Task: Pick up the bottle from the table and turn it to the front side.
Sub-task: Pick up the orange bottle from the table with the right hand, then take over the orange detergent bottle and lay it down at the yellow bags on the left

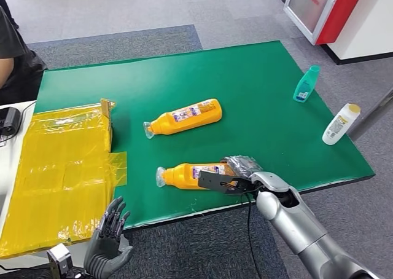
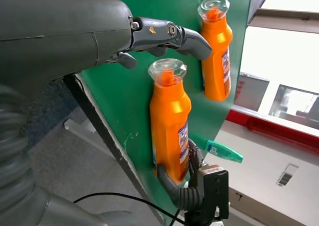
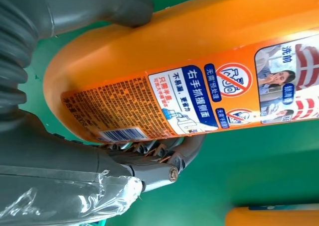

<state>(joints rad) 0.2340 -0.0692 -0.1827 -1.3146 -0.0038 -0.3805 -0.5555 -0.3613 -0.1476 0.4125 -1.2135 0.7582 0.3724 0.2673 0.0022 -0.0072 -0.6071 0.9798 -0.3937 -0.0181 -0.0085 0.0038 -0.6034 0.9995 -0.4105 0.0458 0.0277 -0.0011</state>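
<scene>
While the near orange bottle [image 1: 192,174] lies on its side at the six o'clock edge of the green bench [image 1: 260,88], cap towards nine o'clock, the step in hand is judged to be the closing of the grasp before the lift and turn.

At the far left, at about seven o'clock, the left robot hand [image 1: 108,242] is held off the bench edge with its fingers spread and nothing in them; it is seen beside the yellow plastic sheet [image 1: 60,168]. No part in the step is judged to be needed from it.

Further back, a second orange bottle [image 1: 185,117] lies near the middle of the bench, apart from the first. It should be left untouched when the near one is raised.

At five o'clock the right robot hand [image 1: 231,182] is wrapped round the base end of the near bottle: in the right wrist view the thumb [image 3: 112,7] is pressed on one side and the fingers [image 3: 165,154] are curled under the other, below the printed back label [image 3: 150,106]. The grip should be kept firm, since the smooth body is likely to slip when rolled, and the bottle should be raised clear before the wrist is turned. The silver forearm comes in low from the bottom right, almost level with the bench.
</scene>
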